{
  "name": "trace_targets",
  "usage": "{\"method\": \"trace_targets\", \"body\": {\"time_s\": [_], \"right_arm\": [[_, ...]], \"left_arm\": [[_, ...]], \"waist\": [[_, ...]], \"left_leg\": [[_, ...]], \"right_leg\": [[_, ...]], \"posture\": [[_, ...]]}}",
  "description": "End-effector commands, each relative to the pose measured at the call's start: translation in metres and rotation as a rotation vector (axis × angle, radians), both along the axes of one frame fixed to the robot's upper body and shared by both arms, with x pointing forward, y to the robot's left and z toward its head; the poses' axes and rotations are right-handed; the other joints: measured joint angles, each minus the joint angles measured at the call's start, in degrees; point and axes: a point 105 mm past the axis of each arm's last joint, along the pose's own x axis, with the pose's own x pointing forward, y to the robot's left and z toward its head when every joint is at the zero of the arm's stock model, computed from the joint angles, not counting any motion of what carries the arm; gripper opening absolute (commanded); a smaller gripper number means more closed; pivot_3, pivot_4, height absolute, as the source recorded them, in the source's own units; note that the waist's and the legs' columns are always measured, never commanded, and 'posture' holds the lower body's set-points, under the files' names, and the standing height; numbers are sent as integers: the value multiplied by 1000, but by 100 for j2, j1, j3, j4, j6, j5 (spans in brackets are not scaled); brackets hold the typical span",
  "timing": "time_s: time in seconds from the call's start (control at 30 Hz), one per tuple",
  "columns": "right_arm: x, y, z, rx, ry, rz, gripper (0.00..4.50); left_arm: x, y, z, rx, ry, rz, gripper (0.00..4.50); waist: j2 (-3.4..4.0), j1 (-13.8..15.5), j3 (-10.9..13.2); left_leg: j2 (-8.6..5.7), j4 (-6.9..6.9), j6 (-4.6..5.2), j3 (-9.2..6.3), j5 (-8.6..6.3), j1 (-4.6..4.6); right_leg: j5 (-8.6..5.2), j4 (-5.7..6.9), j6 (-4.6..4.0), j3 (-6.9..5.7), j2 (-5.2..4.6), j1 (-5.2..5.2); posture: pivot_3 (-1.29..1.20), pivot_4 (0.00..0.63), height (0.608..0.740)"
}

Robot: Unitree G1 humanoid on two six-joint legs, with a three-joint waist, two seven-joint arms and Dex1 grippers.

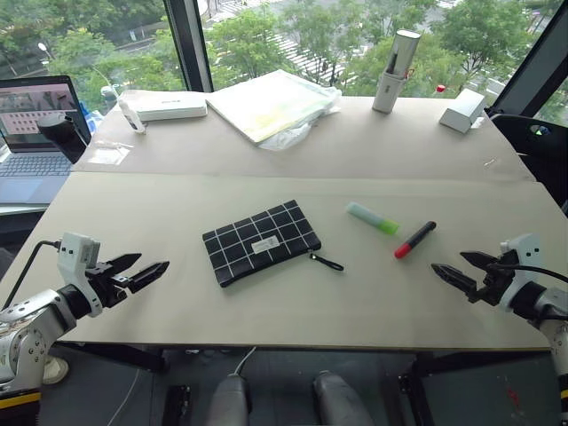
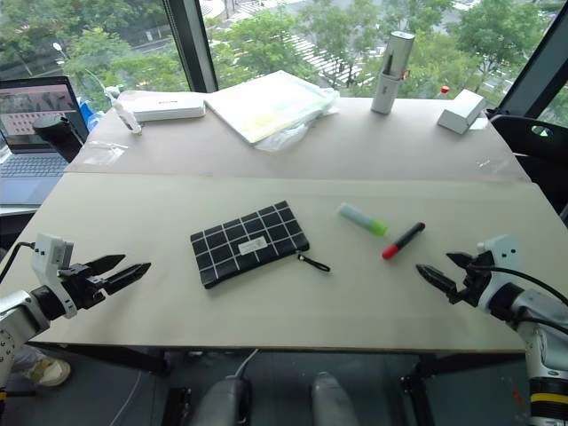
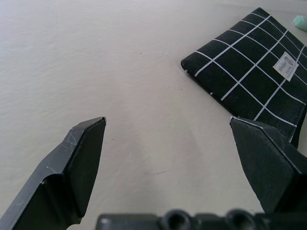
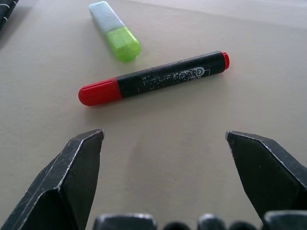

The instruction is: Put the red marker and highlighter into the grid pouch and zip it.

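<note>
The grid pouch (image 1: 260, 241) lies flat in the middle of the table, black with white lines, its zipper pull strap (image 1: 326, 261) trailing toward the right. The highlighter (image 1: 373, 218), mint with a green cap, lies just right of it. The red marker (image 1: 414, 240), black-barrelled with a red cap, lies beside the highlighter. My left gripper (image 1: 142, 267) hovers open near the front left, well left of the pouch. Open as well, my right gripper (image 1: 459, 269) hangs near the front right, a short way from the marker (image 4: 152, 78), which lies just ahead of its fingers with the highlighter (image 4: 115, 30) beyond.
At the back stand a flat plastic-wrapped folder (image 1: 272, 103), a white box (image 1: 169, 106), an upright white case (image 1: 396, 71) and a small white box (image 1: 463, 110). A laptop (image 1: 35, 133) sits off the table's left side. The table's front edge (image 1: 293, 344) runs below both grippers.
</note>
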Motion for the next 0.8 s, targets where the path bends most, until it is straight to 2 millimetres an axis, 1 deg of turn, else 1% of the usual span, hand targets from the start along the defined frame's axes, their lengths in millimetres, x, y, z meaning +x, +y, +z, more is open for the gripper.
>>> {"method": "trace_targets", "body": {"time_s": [0.03,0.13,0.23,0.27,0.3,0.33,0.37,0.53,0.6,0.7,0.73,0.77,0.8], "right_arm": [[2,-1,16,-20,-58,3,4500],[2,1,16,-18,-57,5,4500],[4,1,20,13,-68,-2,4500],[5,1,23,29,-79,-7,4252],[6,1,27,47,-83,-11,4103],[7,1,31,53,-95,-8,3792],[7,4,35,66,-101,9,3587],[5,20,53,98,-127,96,1933],[4,37,67,124,-158,169,1179],[4,73,83,146,-193,301,152],[9,83,85,140,-202,313,13],[13,90,85,132,-209,310,13],[18,102,84,123,-208,330,13]], "left_arm": [[1,1,12,-6,-38,-25,4468],[0,0,14,-33,-54,-59,4468],[-1,-4,12,-1,-84,-155,4468],[-1,-5,11,20,-89,-189,4489],[-1,-5,10,44,-101,-219,4500],[-1,-5,8,97,-121,-252,4500],[0,-6,7,156,-138,-290,4500],[1,-10,2,376,-191,-450,4500],[4,-9,-1,444,-205,-495,4500],[10,-13,-3,517,-237,-564,4500],[11,-15,-4,539,-246,-587,4500],[12,-16,-6,558,-252,-607,4500],[14,-18,-9,583,-258,-633,4500]], "waist": [[0,1,0],[0,0,0],[0,-4,0],[0,-5,0],[0,-7,0],[0,-7,0],[0,-5,0],[0,19,0],[1,26,0],[2,26,0],[1,19,0],[0,2,0],[-1,-1,0]], "left_leg": [[0,0,0,0,0,0],[0,0,0,0,0,0],[0,0,0,0,0,0],[0,0,0,0,0,0],[0,0,0,0,0,0],[-1,0,0,0,0,1],[-1,0,0,1,0,1],[0,-1,0,1,0,-2],[0,0,0,1,0,-1],[1,-1,0,1,0,-2],[2,0,0,1,0,-2],[4,-1,0,2,0,-2],[8,-1,0,1,0,-2]], "right_leg": [[0,0,0,0,0,0],[0,0,0,0,0,0],[0,0,0,0,0,0],[1,0,-3,0,0,0],[2,0,-4,0,0,0],[3,0,-5,0,1,0],[3,0,-6,0,0,0],[8,-1,-15,0,0,-1],[8,0,-14,0,0,-1],[6,2,-12,0,1,-3],[6,3,-12,0,1,-3],[6,2,-12,0,3,-4],[7,2,-13,0,7,-3]], "posture": [[0,150,738],[0,150,738],[0,150,738],[0,150,738],[0,150,738],[0,150,738],[0,150,738],[0,150,738],[0,150,738],[0,150,738],[0,150,738],[0,150,738],[0,150,738]]}}
